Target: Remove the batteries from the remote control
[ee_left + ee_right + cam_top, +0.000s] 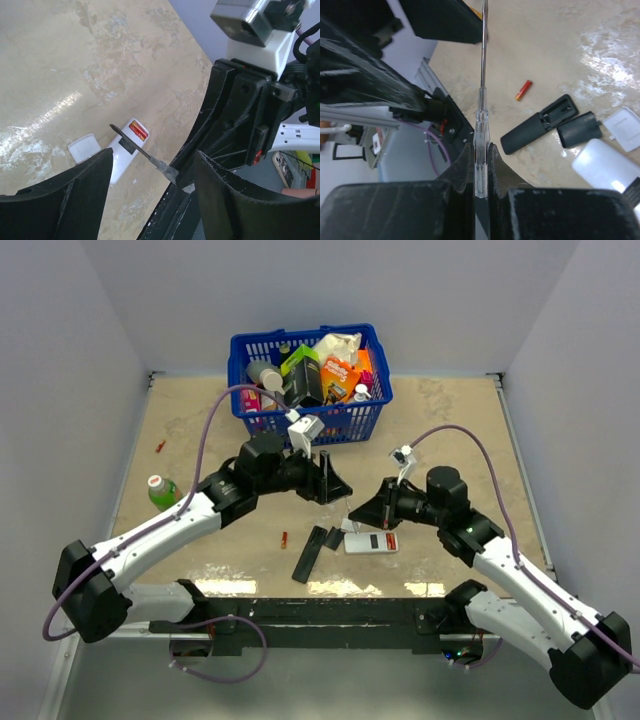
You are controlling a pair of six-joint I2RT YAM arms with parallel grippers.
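The white remote control (120, 159) lies face down with its battery bay uncovered, and red batteries (138, 131) sit in the bay. In the top view this remote (370, 543) lies in front of my right gripper (375, 510). That gripper (479, 147) is shut on a clear-handled screwdriver (481, 120), whose thin shaft (131, 142) points toward my left gripper. Two loose red batteries lie on the table (284, 539). My left gripper (152, 156) hangs open above the table just left of the remote, nothing between its fingers.
A black remote (309, 553) with an open bay, its black cover (333, 537) and a white cover (82, 148) lie by the white remote. A blue basket (352, 420) full of items stands at the back. A green bottle (160, 490) lies at the left.
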